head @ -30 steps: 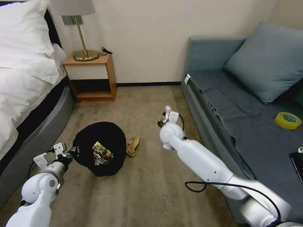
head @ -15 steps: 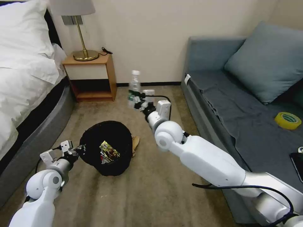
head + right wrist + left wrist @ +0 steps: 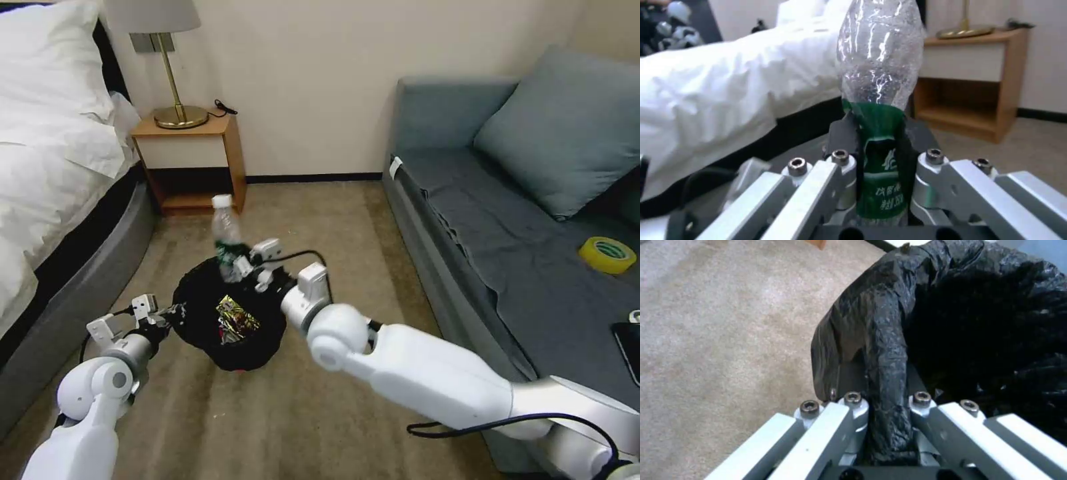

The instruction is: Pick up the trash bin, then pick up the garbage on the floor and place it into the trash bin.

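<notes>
The trash bin (image 3: 207, 303), lined with a crinkly black bag, tilts over the carpet in the head view, with a shiny wrapper (image 3: 233, 320) inside it. My left gripper (image 3: 168, 313) is shut on the bin's near-left rim. The left wrist view shows the fingers (image 3: 853, 406) pinching a fold of the bag on the bin (image 3: 978, 323). My right gripper (image 3: 237, 265) is shut on a clear bottle (image 3: 225, 230) with a green label and white cap, held upright over the bin's far rim. In the right wrist view the bottle (image 3: 880, 66) is clamped at its label by that gripper (image 3: 882, 160).
A bed (image 3: 47, 173) runs along the left. A wooden nightstand (image 3: 193, 160) with a brass lamp (image 3: 177, 113) stands at the back wall. The grey sofa (image 3: 533, 233) on the right carries a cushion, a yellow tape roll (image 3: 607, 255) and a black phone (image 3: 630, 350). Open carpet lies in front.
My right arm has swung the bottle left and up, from over the carpet by the sofa to above the bin. The left gripper and bin shifted slightly right.
</notes>
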{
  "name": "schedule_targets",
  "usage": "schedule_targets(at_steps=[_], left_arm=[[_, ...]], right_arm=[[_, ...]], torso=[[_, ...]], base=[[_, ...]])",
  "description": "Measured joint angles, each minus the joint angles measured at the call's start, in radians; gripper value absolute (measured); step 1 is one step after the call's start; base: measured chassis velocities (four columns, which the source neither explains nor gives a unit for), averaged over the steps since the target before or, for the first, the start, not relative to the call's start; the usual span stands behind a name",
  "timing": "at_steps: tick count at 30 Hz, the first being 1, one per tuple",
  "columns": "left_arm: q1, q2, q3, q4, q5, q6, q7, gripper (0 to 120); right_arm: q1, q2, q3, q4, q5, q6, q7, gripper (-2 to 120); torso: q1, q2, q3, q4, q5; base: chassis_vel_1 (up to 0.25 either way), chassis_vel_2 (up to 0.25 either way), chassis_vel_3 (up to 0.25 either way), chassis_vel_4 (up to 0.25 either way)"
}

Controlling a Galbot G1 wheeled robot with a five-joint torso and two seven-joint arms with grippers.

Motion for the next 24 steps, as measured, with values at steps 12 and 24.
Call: schedule_targets(at_steps=[12, 24], left_arm=[[0.009, -0.005, -0.014, -0.016, -0.017, 0.0, -0.008, 4], [0.016, -0.007, -0.026, -0.029, -0.025, 0.0, -0.015, 4]], right_arm=[[-0.028, 0.016, -0.022, -0.048, -0.084, 0.0, -0.03, 25], [-0.063, -0.012, -0.006, -0.033, -0.12, -0.02, -0.038, 70]], torso=[[0.0, 0.0, 0.0, 0.0, 0.0], [0.0, 0.0, 0.0, -0.0002, 0.0]], base=[[0.0, 0.0, 0.0, 0.0], [0.0, 0.0, 0.0, 0.0]])
